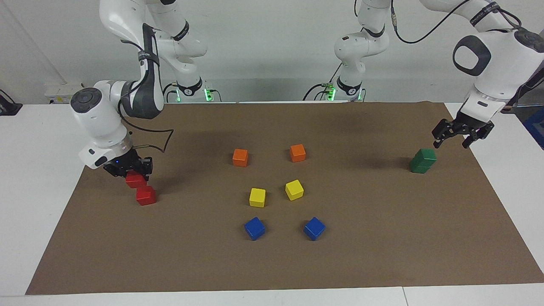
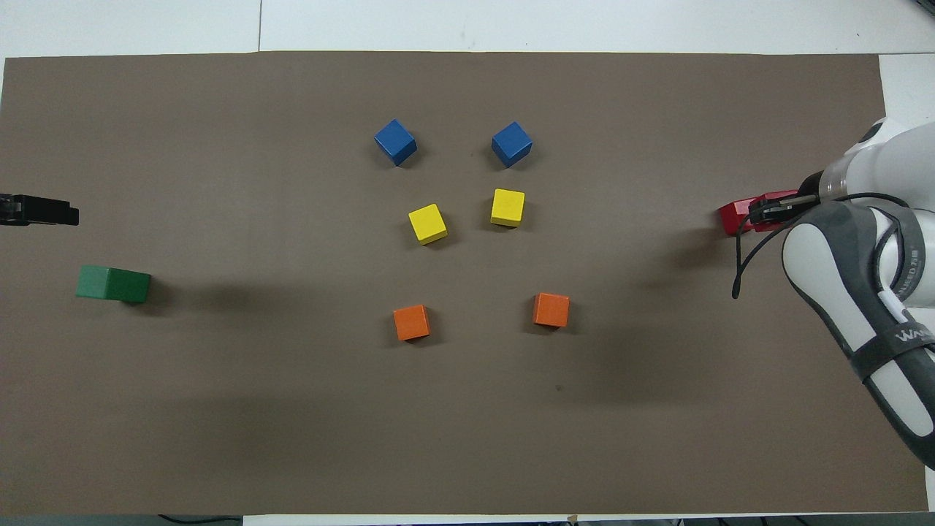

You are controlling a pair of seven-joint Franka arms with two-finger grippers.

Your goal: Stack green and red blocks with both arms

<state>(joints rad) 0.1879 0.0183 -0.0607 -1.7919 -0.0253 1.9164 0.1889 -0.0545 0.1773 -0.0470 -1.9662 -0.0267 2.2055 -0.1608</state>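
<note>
Two dark green blocks (image 1: 423,160) stand stacked near the left arm's end of the mat; the stack also shows in the overhead view (image 2: 113,283). My left gripper (image 1: 457,137) is open and empty in the air just above and beside that stack, apart from it; it also shows in the overhead view (image 2: 40,210). My right gripper (image 1: 131,172) is shut on a red block (image 1: 135,179). It holds that block just above the second red block (image 1: 146,195), about in line with it. In the overhead view the right gripper (image 2: 774,208) covers most of the red blocks (image 2: 734,218).
Two orange cubes (image 1: 240,157) (image 1: 297,153), two yellow cubes (image 1: 257,197) (image 1: 294,189) and two blue cubes (image 1: 254,228) (image 1: 314,228) lie in pairs in the middle of the brown mat (image 1: 382,255).
</note>
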